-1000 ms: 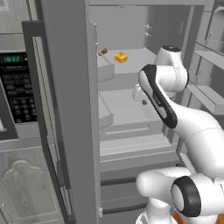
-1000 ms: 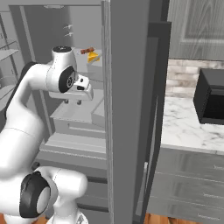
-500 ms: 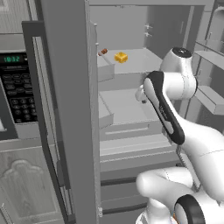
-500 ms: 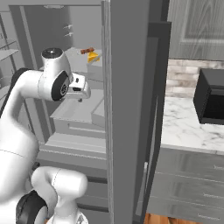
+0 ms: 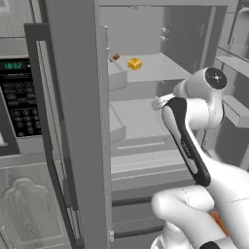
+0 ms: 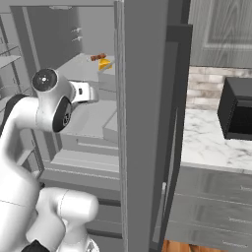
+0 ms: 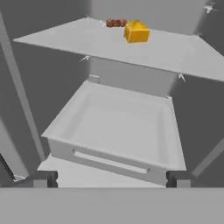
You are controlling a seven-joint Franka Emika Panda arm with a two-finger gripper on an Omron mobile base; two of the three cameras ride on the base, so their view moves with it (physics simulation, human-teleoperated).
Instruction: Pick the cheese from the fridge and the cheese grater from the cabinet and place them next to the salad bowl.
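Our gripper (image 7: 109,178) has its jaws wide open and empty, below the shelf (image 7: 175,52) in the fridge (image 5: 146,29) where the cheese (image 7: 136,31) lies beside a small brown thing (image 7: 116,22), so we risk hitting the shelf edge when rising

One fridge (image 5: 146,160) is recorded, open. One cheese wedge (image 7: 136,32) is counted on its upper shelf (image 7: 175,52), with one small reddish-brown item (image 7: 116,22) beside it. One drawer (image 7: 118,131) is noted below. One microwave (image 5: 17,104) is seen at left, and one black appliance (image 6: 238,108) on the worktop (image 6: 211,142).
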